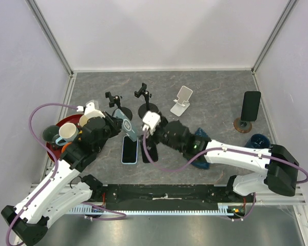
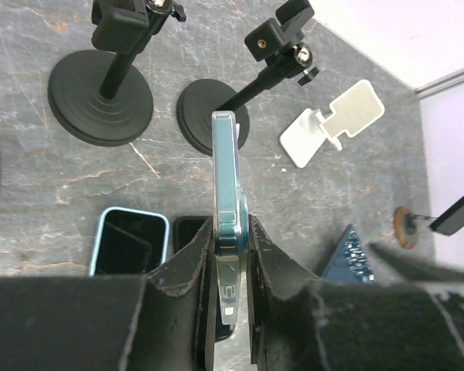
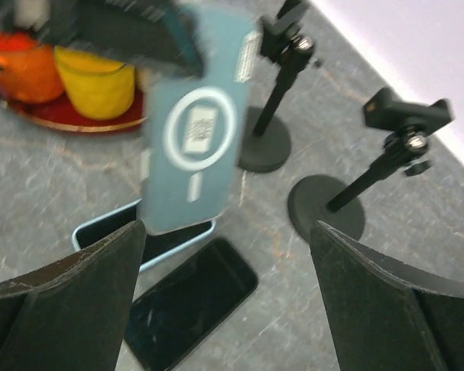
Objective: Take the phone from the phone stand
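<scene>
Evidently held clear of the 2 black stands (image 2: 100, 108): teal phone (image 2: 226, 178) pinched edgewise in the closed left pincer (image 2: 230, 263), above the tabletop (image 2: 54, 185). Right pincer (image 3: 228, 232) gaped wide, empty. Needed lowering slowly, flat, beside the blue-cased phone (image 2: 130, 239).

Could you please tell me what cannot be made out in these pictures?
1. The held phone, screen side: the left wrist view shows only its edge, the right wrist view only its blurred back.
2. The cups: right wrist view, blurred and partly behind the left gripper.
3. The blue object: top view, mostly hidden under the right arm.
</scene>
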Action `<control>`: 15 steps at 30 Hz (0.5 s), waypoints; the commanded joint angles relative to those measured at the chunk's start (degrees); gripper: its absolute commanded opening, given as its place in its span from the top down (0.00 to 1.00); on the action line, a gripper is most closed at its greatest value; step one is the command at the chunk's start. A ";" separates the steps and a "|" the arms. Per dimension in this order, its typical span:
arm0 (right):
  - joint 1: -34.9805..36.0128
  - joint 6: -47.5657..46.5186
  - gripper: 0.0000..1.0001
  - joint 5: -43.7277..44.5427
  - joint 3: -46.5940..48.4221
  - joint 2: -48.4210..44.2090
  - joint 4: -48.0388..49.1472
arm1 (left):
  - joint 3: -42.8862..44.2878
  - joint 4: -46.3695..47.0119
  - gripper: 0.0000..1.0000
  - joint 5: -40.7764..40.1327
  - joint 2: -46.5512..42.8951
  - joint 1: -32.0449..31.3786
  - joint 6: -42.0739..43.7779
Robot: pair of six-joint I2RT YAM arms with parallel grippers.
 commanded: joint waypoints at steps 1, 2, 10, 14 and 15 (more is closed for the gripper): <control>6.39 -3.51 0.06 12.03 -2.03 1.09 4.66 | 3.61 2.69 0.98 -0.73 -0.23 0.22 -10.92; 8.49 -4.13 0.06 14.66 -1.69 1.97 5.37 | 3.52 2.69 0.98 -0.29 -0.15 0.22 -11.36; 14.31 -8.09 0.09 28.13 0.07 14.71 17.50 | 2.11 2.43 0.98 0.33 0.12 0.22 -14.52; 15.80 -10.54 0.10 35.06 2.36 20.69 23.21 | 1.06 2.69 0.98 1.55 0.21 0.14 -16.11; 16.06 -11.24 0.11 38.56 2.71 22.70 24.44 | 0.97 2.61 0.98 1.73 0.29 0.14 -16.28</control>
